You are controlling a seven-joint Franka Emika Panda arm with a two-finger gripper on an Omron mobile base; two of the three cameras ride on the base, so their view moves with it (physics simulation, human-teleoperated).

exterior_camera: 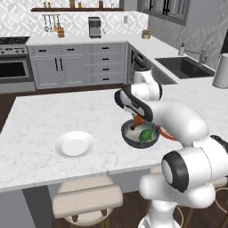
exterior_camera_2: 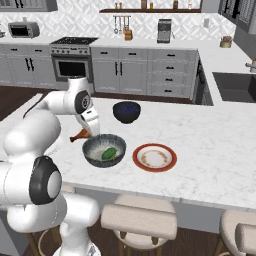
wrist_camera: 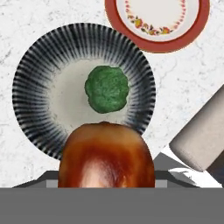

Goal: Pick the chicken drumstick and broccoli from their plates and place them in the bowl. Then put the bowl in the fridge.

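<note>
With the broccoli [wrist_camera: 107, 89] already in the bowl [wrist_camera: 35, 83], I hold the end effector [exterior_camera_2: 86, 133] clamped on the chicken drumstick [wrist_camera: 106, 154] above its rim; next I centre and release.

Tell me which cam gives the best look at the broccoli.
Hand view: the broccoli sits unobstructed in the middle of the bowl, seen from above. In the right base view it's a small green lump; in the left base view the arm crowds it.
</note>
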